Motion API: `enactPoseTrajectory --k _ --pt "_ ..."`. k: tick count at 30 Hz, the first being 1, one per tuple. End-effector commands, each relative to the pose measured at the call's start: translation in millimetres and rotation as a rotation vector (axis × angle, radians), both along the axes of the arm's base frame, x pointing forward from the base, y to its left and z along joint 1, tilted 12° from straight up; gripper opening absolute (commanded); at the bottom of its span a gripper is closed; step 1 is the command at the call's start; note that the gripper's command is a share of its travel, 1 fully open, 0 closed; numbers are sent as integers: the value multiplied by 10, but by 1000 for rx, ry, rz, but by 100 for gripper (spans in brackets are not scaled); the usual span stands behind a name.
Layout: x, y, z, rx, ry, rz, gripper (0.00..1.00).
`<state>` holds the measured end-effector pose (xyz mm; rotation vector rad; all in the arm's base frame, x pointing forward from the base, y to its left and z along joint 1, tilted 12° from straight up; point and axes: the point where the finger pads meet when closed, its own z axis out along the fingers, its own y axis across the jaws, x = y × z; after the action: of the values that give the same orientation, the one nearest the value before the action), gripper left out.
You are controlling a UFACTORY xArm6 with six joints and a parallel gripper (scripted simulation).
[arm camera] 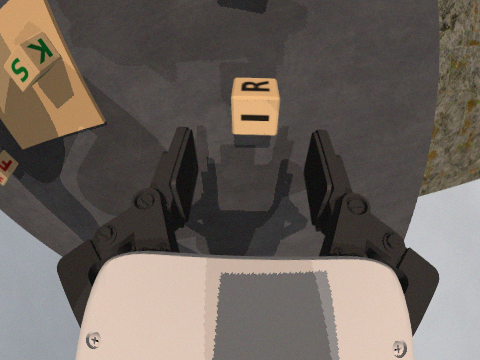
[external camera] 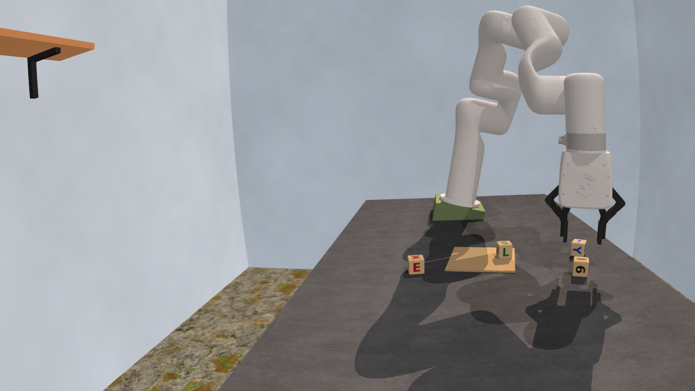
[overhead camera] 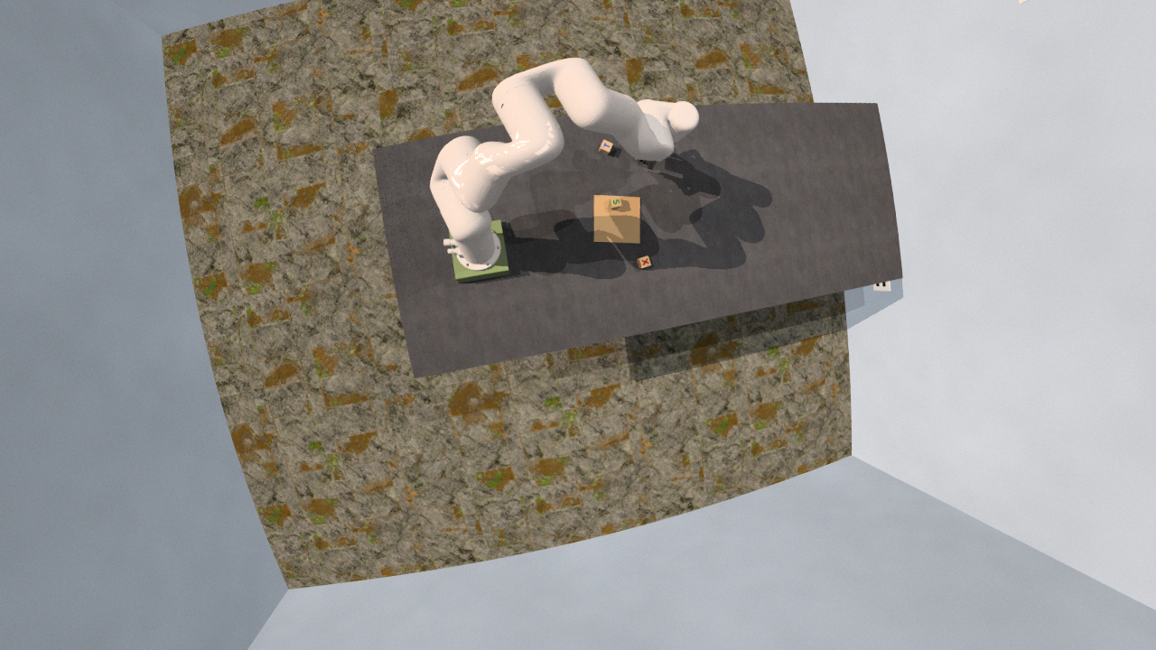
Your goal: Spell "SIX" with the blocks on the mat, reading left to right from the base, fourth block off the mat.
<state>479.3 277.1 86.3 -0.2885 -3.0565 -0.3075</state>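
My gripper (external camera: 582, 241) (arm camera: 251, 148) is open and empty, pointing down above the table. The I block (external camera: 580, 266) (arm camera: 255, 117) stands flat on the table below it, ahead of the fingers in the wrist view, its I face up; the arm hides it in the top view. The S block (overhead camera: 616, 203) (external camera: 504, 250) (arm camera: 21, 70) stands on the tan mat (overhead camera: 606, 232) (external camera: 466, 265) (arm camera: 85, 115), near one edge, S up. The X block (overhead camera: 644, 262) (external camera: 416, 265) is off the mat, X up. A blue-lettered block (overhead camera: 606, 146) (external camera: 578, 247) is off the mat; its top letter is unclear.
The blue-lettered block stands close to the I block, nearer the robot's green base (overhead camera: 483, 271) (external camera: 456, 212). The dark table (overhead camera: 792, 185) (external camera: 301, 335) has an edge beyond these two blocks. An orange shelf (external camera: 48, 46) is on the wall.
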Motion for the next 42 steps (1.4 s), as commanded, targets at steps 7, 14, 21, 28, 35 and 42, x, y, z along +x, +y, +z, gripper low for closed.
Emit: enactPoseTrajectory --k 7,14,21,28,35,42 --pt "19 39 -132 2 -5 0 69" --pt "20 55 -203 2 -5 0 69" --pt "20 61 -229 2 -5 0 69" --pt "20 62 -231 2 -5 0 69" --pt "20 62 -231 2 -5 0 69" --pt "20 62 -231 2 -5 0 69"
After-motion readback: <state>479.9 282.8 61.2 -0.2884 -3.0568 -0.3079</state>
